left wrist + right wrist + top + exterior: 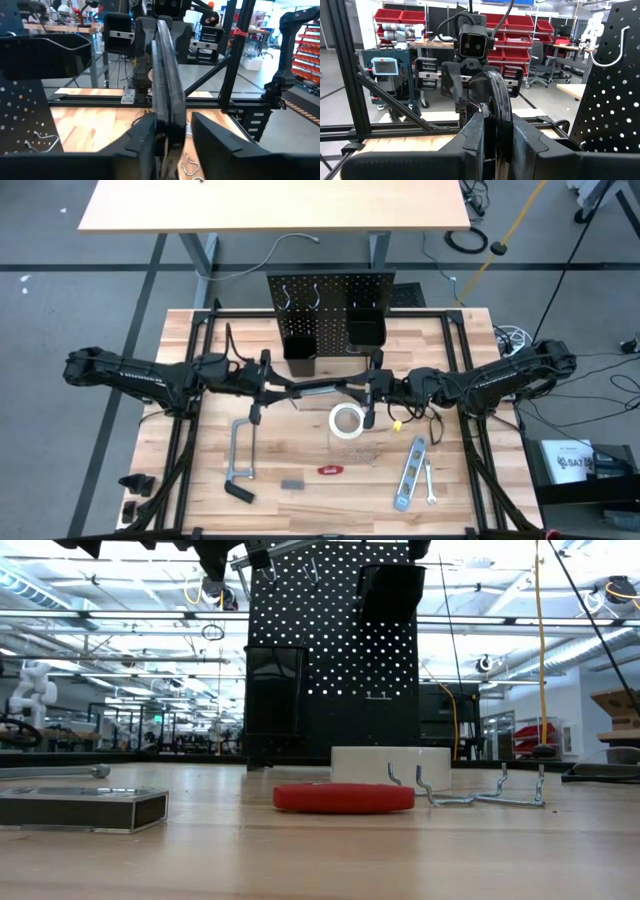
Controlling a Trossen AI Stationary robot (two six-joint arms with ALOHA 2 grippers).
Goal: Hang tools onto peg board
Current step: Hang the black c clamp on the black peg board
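Grippers meet mid-table, both clamped on one long black tool (318,387) held level above tabletop: left gripper (262,385) on one end, right gripper (372,391) on other; peg board (330,305) upright just behind; white tape roll (347,421), silver level (409,473), grey hacksaw lie on table (200,330) nearer front.

one peg board (330,305), two bins (299,340), one tape roll (347,421), one level (409,473).
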